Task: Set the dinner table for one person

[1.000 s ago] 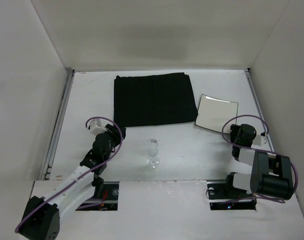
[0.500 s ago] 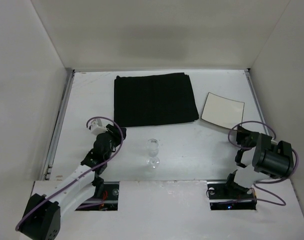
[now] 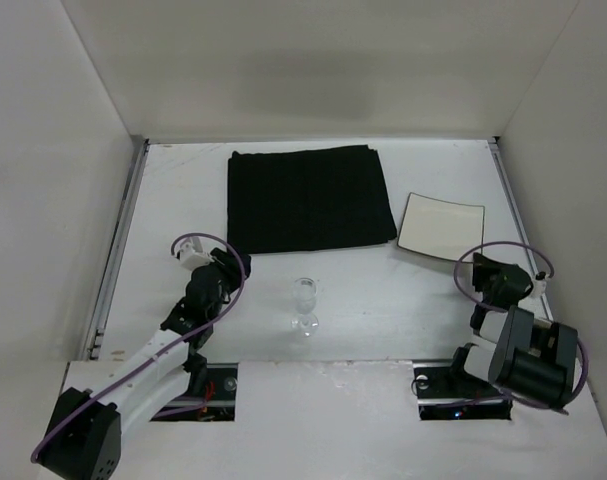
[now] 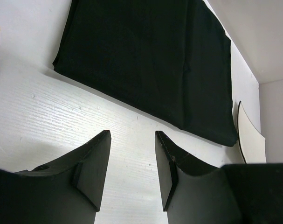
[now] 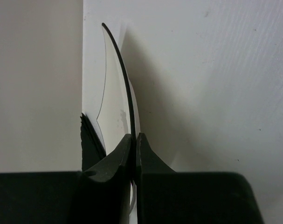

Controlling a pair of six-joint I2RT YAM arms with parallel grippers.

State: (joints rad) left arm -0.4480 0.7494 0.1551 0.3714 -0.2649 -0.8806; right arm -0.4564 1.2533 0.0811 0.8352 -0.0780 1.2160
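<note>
The dinner table is a matte white top. At its right lies a square white plate with a dark rim. My right gripper is shut on the plate's near right edge. The right wrist view shows the plate edge-on, pinched between the closed fingers of the right gripper. My left gripper hovers over bare table at the left. In the left wrist view the left gripper stands open with nothing between its fingers.
A black cloth placemat lies at the back centre, also seen ahead of the left gripper. A small clear stemmed glass stands upright near the front middle. Metal rails line the table's sides, and white walls enclose it.
My right gripper has closed on the plate's edge and its wrist has turned. The plate has shifted a little to the right. The left arm has not moved.
</note>
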